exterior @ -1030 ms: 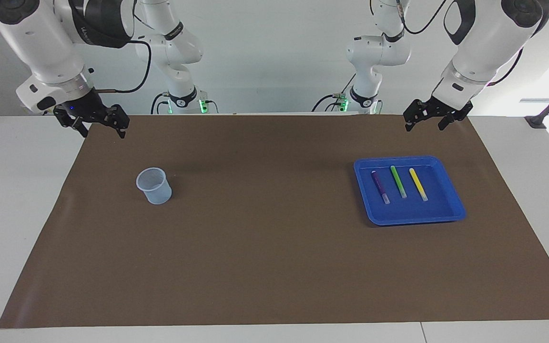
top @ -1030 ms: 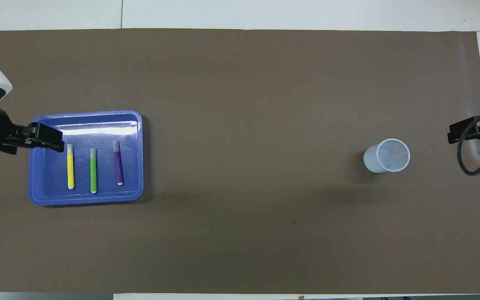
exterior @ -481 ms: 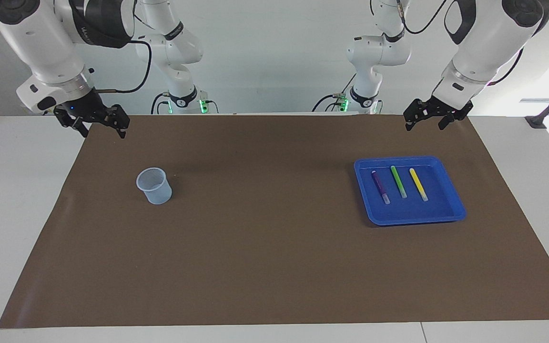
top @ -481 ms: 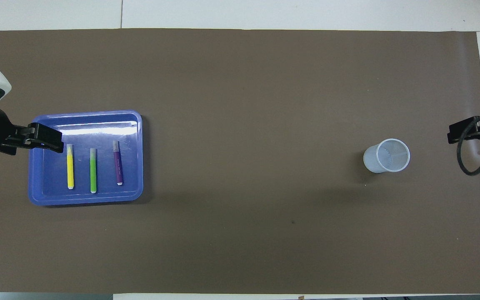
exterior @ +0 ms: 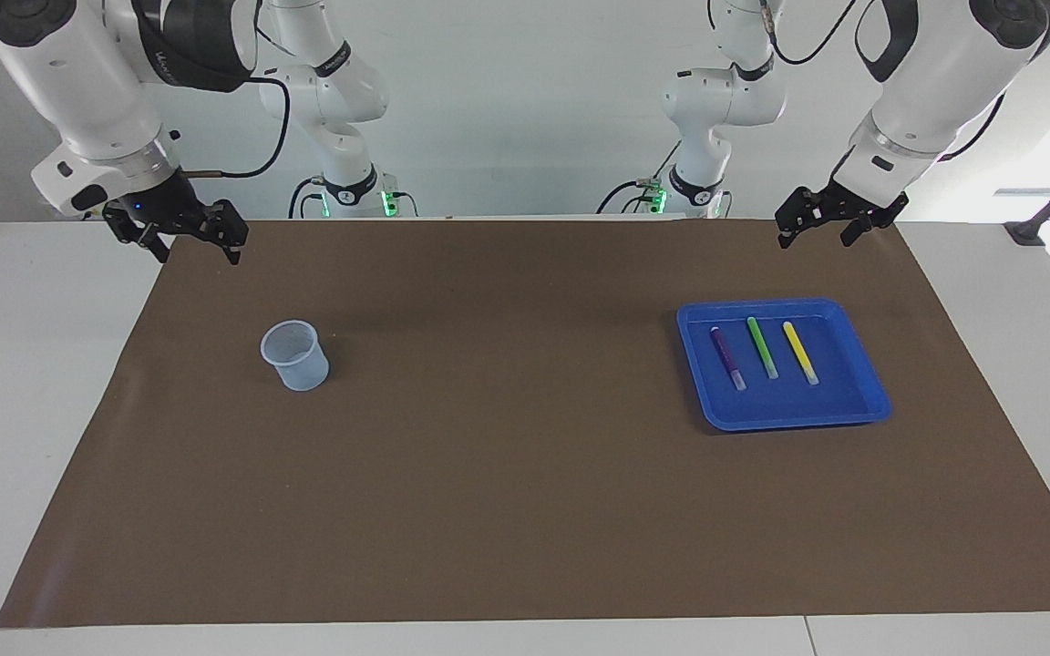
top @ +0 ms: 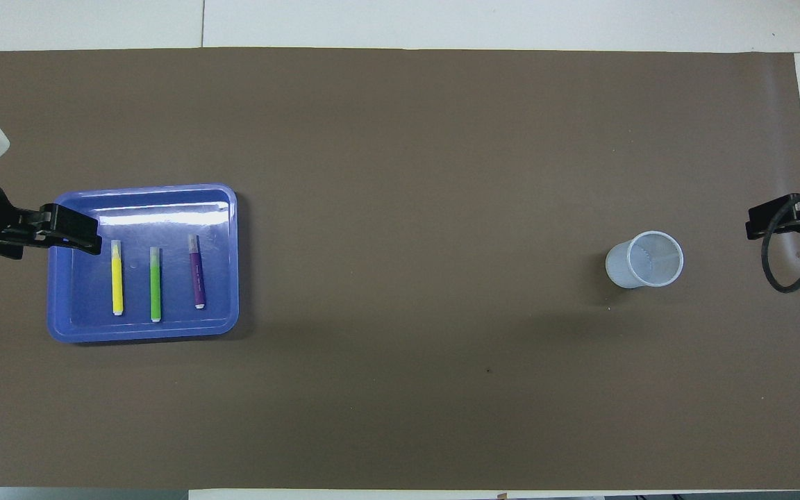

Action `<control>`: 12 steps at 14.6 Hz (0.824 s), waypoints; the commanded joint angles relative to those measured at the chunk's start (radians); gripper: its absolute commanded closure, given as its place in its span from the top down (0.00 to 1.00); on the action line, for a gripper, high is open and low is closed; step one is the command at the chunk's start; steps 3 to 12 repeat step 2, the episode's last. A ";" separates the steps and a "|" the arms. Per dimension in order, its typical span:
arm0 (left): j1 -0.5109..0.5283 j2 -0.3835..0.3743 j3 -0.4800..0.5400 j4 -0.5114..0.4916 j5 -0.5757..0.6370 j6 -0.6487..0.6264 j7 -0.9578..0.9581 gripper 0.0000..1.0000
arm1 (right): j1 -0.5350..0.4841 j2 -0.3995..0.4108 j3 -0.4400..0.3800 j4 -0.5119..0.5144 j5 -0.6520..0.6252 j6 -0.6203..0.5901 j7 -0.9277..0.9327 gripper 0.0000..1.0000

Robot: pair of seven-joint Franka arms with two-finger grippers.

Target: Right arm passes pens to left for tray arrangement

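All three pens (exterior: pixel 762 352) lie in the tray (exterior: pixel 867 390); the right gripper (exterior: pixel 188 239) and left gripper (exterior: pixel 824 223) hang over the tabletop's robot-side corners, jaws wide, empty. The arrangement looks unchanged, so nothing seems done yet.

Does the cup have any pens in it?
No, the cup is empty; all three pens lie in the blue tray.

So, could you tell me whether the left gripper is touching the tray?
Apart: the facing view shows the left gripper raised, with bare mat between it and the tray.
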 commanded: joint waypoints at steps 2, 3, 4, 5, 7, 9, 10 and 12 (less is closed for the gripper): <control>0.002 0.002 0.006 0.015 -0.016 -0.020 0.000 1.00 | -0.006 -0.011 0.008 -0.010 0.013 0.000 -0.021 1.00; 0.002 0.002 0.006 0.015 -0.016 -0.020 0.000 1.00 | -0.006 -0.011 0.008 -0.010 0.013 0.000 -0.021 1.00; 0.002 0.002 0.006 0.015 -0.016 -0.020 0.000 1.00 | -0.006 -0.011 0.008 -0.010 0.013 0.000 -0.021 1.00; 0.002 0.002 0.006 0.015 -0.016 -0.020 0.000 1.00 | -0.006 -0.011 0.008 -0.010 0.013 0.000 -0.021 1.00; 0.002 0.002 0.006 0.015 -0.016 -0.020 0.000 1.00 | -0.006 -0.011 0.008 -0.010 0.013 0.000 -0.021 1.00; 0.002 0.002 0.006 0.015 -0.016 -0.020 0.000 1.00 | -0.006 -0.011 0.008 -0.010 0.013 0.000 -0.021 1.00; 0.002 0.002 0.006 0.015 -0.016 -0.020 0.000 1.00 | -0.006 -0.011 0.008 -0.010 0.013 0.000 -0.021 1.00; 0.002 0.002 0.006 0.015 -0.016 -0.020 0.000 1.00 | -0.006 -0.011 0.008 -0.010 0.013 0.000 -0.021 1.00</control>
